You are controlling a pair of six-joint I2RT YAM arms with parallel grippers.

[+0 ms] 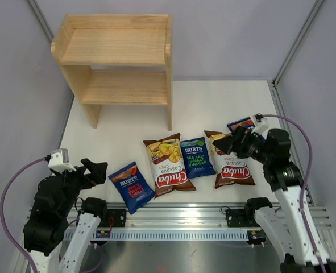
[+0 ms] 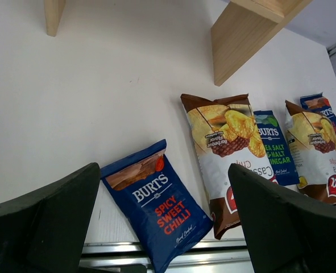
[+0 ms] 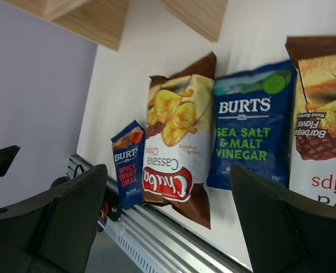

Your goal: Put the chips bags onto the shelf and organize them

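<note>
Top external view, left to right: the left gripper (image 1: 98, 172) hangs over the table's (image 1: 122, 136) near-left corner, jaws spread fully and holding nothing. Just beside it lies the chilli bag (image 1: 131, 186), flat and tilted. Next come the left Chuba bag (image 1: 168, 165), the sea-salt bag (image 1: 196, 157) touching its edge, and the right Chuba bag (image 1: 231, 165). The right gripper (image 1: 222, 143), equally wide and empty, hovers over that last bag's top. A fifth bag (image 1: 240, 123) peeks out behind it. The shelf (image 1: 169, 91) stands well apart at the back left, both tiers bare.

Risks, as I judge them:
- The bags lie flat and glossy, so a pinch may skid off the film or crush the chips.
- Lifting the left Chuba bag could drag the sea-salt bag, since their edges meet.
- The chilli bag's lower corner overhangs the rail (image 2: 213, 245), so a nudge might push it off.

The left wrist view and the top view show that overhang. Only the top view shows the shelf's tiers, while both wrist views catch just its lower parts. The right wrist view misses the fifth bag entirely.
</note>
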